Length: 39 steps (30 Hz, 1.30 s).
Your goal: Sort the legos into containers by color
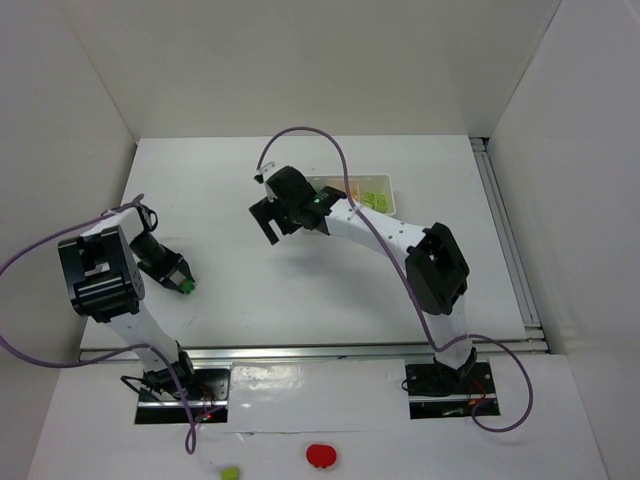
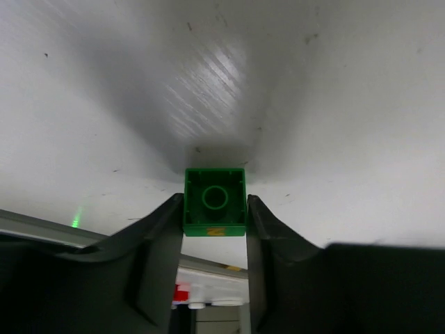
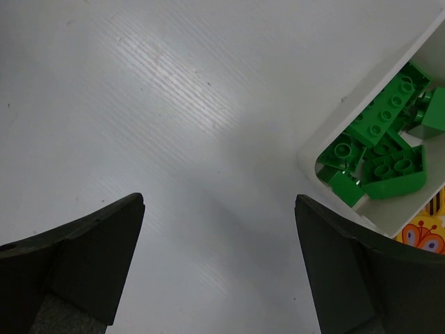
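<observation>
Overhead, shows left gripper (image 1: 180, 278) clamped on a dark green brick (image 1: 187, 287) at 8 o'clock, right gripper (image 1: 265, 222) spread empty by white tray (image 1: 392, 196) at 1 o'clock; from left wrist, fingers (image 2: 160, 243) pinching its sides; from right wrist, dark green bricks (image 3: 379, 156) heaped in a compartment (image 3: 313, 149) at 3 o'clock; probably pick-up step; next calls for carrying there, then releasing.

A lego (image 2: 215, 202) sits between the left fingers (image 2: 156, 243), well left of the tray (image 3: 309, 149) holding other legos (image 3: 379, 149).

Red round object (image 1: 320, 456) on a white sheet (image 1: 430, 455), well apart from the metal rail (image 1: 320, 351)
</observation>
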{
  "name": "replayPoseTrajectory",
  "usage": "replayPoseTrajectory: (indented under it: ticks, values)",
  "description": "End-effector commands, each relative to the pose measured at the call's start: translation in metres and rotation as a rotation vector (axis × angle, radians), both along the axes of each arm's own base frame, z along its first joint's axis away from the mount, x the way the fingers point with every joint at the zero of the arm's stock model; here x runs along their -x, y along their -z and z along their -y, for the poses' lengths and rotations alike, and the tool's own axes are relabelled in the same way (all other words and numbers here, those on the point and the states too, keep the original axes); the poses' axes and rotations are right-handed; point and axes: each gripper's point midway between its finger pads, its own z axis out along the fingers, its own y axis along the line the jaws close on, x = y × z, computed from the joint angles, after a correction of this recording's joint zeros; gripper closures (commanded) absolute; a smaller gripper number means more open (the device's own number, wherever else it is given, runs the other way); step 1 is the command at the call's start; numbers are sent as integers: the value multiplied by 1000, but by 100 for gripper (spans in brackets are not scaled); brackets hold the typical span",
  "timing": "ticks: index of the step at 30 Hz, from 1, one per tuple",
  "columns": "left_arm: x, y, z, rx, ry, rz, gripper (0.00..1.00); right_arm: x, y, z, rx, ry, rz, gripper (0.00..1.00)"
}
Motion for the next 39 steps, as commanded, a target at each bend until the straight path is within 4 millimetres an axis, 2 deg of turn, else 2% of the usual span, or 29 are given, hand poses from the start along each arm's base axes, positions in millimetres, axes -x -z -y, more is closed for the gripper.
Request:
replayPoseTrajectory:
  ticks: [1,4,6,7,8,9,10,12,13,14,15,16,17,18,19,20,21,22,23,25,26,28,32,33,34,35,37,38,39]
  values:
    - [-9,-2,3,3,-1,23,58,-6,-37,-1,-70,11,74,4]
    - [-13,-7,11,35,6,49,72,-8,-46,3,-78,38,95,4]
    - [-20,-15,20,50,27,86,74,-12,-58,11,-97,72,124,4]
    - [-25,-21,31,65,44,105,75,-16,-64,18,-107,94,146,4]
    - [-33,-30,35,54,67,144,75,-17,-79,25,-153,114,172,4]
    - [-40,-38,53,76,94,169,75,-26,-86,39,-171,161,180,4]
    - [-49,-43,61,82,112,196,75,-30,-92,50,-182,197,189,4]
    - [-78,-72,77,84,158,304,75,-40,-112,80,-208,289,222,4]
    - [-88,-82,96,96,205,335,75,-47,-121,99,-196,365,260,4]
    - [-112,-107,106,87,242,424,75,-44,-134,113,-203,416,294,4]
    - [-123,-114,118,93,268,440,75,-49,-145,131,-188,492,341,4]
    - [-132,-123,142,95,336,473,75,-49,-154,148,-202,550,354,4]
    - [-151,-150,155,87,370,541,75,-50,-156,160,-199,590,358,4]
    - [-159,-157,168,93,400,561,75,-53,-161,178,-203,643,366,4]
    - [-167,-147,192,109,452,547,75,-54,-161,191,-214,697,369,4]
    - [-183,-165,204,112,473,603,75,-51,-168,200,-239,722,375,4]
    - [-187,-166,216,127,494,605,75,-52,-164,215,-234,761,375,4]
    - [-194,-167,227,133,514,618,75,-51,-165,221,-248,783,372,4]
    - [-203,-166,247,153,548,629,75,-48,-170,229,-264,800,378,4]
    - [-208,-165,272,167,591,645,75,-46,-164,241,-270,822,352,4]
    - [-217,-161,280,171,602,657,75,-43,-163,246,-272,838,344,4]
    - [-220,-156,298,184,620,661,75,-40,-161,251,-278,844,333,4]
    - [-235,-140,306,171,601,671,75,-34,-162,258,-271,853,330,4]
    - [-238,-142,307,172,601,684,74,-33,-165,259,-278,853,335,4]
    - [-238,-133,305,160,598,665,70,-33,-166,259,-278,853,335,4]
    - [-239,-132,303,149,596,666,65,-34,-165,262,-280,856,333,4]
    - [-240,-129,306,163,599,666,41,-33,-163,262,-272,856,327,4]
    - [-240,-129,306,163,599,666,23,-33,-163,262,-272,856,327,4]
    - [-239,-129,310,189,614,668,11,-32,-163,261,-276,849,322,4]
